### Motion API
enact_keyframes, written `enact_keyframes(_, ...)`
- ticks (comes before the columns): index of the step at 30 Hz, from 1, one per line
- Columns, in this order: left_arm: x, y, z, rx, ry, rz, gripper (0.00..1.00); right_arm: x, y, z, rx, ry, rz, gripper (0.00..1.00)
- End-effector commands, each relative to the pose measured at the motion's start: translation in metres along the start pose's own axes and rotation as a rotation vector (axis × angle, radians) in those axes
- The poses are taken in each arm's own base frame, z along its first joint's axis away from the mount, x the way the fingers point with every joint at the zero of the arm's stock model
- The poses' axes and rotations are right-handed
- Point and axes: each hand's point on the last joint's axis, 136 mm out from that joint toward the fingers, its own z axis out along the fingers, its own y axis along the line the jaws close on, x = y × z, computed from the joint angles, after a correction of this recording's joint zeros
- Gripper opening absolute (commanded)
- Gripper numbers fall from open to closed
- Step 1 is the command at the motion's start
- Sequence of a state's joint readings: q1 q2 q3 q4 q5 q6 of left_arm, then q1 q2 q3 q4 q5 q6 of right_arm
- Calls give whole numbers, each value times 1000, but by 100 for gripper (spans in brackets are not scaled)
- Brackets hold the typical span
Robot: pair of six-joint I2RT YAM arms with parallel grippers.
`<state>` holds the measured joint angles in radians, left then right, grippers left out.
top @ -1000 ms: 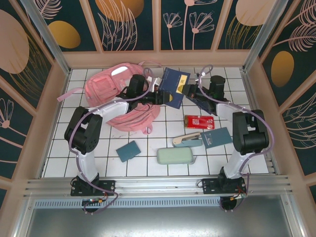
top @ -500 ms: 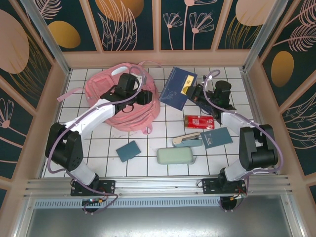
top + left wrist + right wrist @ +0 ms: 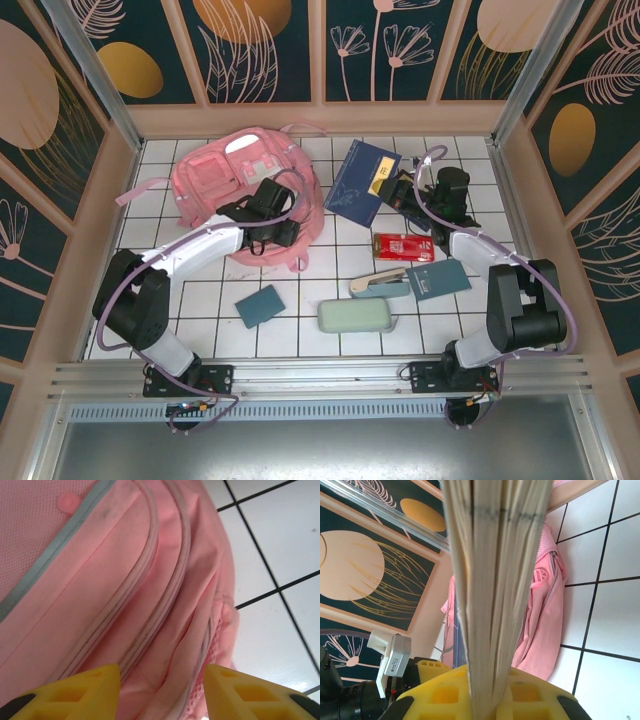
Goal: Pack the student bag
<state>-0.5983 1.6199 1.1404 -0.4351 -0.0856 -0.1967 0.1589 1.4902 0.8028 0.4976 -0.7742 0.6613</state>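
Right tool [image 3: 487, 697] grips the blue book [image 3: 360, 182]; left tool [image 3: 162, 690] stands part-open over the student bag [image 3: 100, 580].

Pink student bag [image 3: 212, 188] (white patches [image 3: 243, 146]); navy book [image 3: 358, 182], yellow label [image 3: 381, 172]; white tiles [image 3: 322, 272], black grid.

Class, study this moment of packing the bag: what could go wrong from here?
The right gripper pinches the blue book by one edge; it could slip or fan open. The student bag lies slumped with its zips apparently closed, so the open left gripper may grab the wrong fold.
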Motion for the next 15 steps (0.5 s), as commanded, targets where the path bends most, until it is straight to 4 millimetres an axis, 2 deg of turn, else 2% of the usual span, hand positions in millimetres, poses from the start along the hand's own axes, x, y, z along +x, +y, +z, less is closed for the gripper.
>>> enact_keyframes(1,9,-1,1,-27,30,49,48,-8,15,-4,-33,-32,-50,0)
enact_keyframes(8,17,-5,14,-33,70,78,49,-5,14,-3,-29,-25,-45,0)
enact_keyframes(13,19,-4,21,-54,88,88,37,-2,15,-2,-34,-17,-42,0)
enact_keyframes(15,18,-3,22,-61,88,91,27,-1,15,-1,-34,-12,-39,0)
